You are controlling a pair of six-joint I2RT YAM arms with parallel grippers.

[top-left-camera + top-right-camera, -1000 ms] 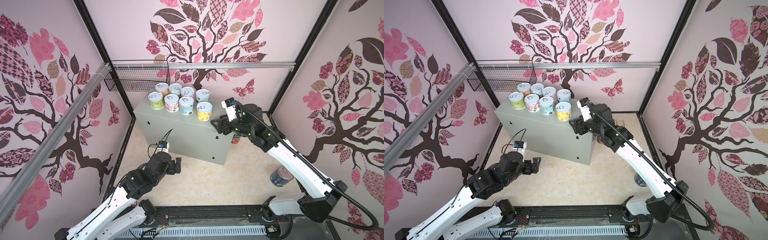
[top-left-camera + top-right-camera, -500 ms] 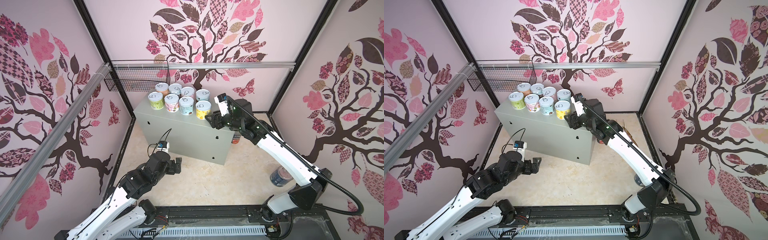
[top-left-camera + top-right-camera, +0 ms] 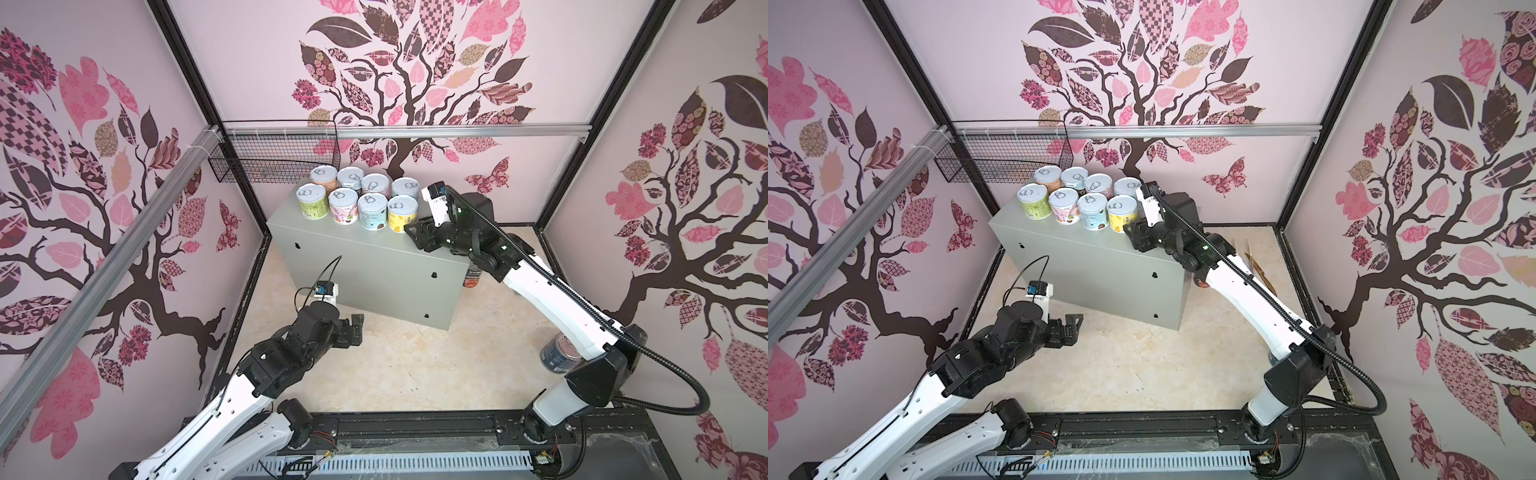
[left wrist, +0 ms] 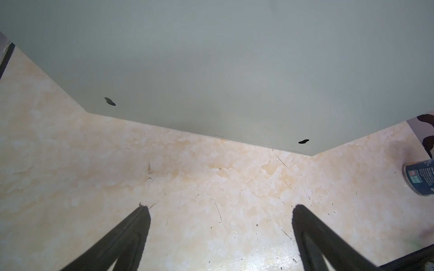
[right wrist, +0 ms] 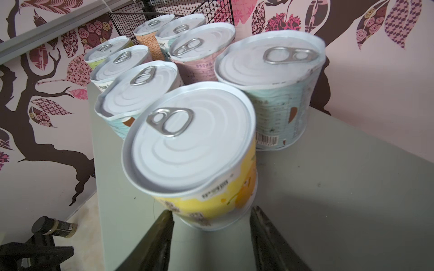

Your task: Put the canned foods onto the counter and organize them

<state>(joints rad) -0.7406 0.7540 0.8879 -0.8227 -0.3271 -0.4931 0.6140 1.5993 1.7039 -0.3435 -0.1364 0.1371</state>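
While outstretched, right arm (image 3: 540,286) at yellow can (image 3: 402,214).

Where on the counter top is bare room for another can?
Bare: right end of the counter, bordered by the yellow can and the pale blue can behind it, though the right gripper hangs there. Crowded: the left end, eight cans packed in two rows.

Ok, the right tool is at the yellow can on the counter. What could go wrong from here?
1. The right tool flanks the yellow can low at its base; closing or pushing there could tip it or shove it into the packed cans behind.
2. The tall blue can stands on the floor close by the right arm; swinging back might knock it over.
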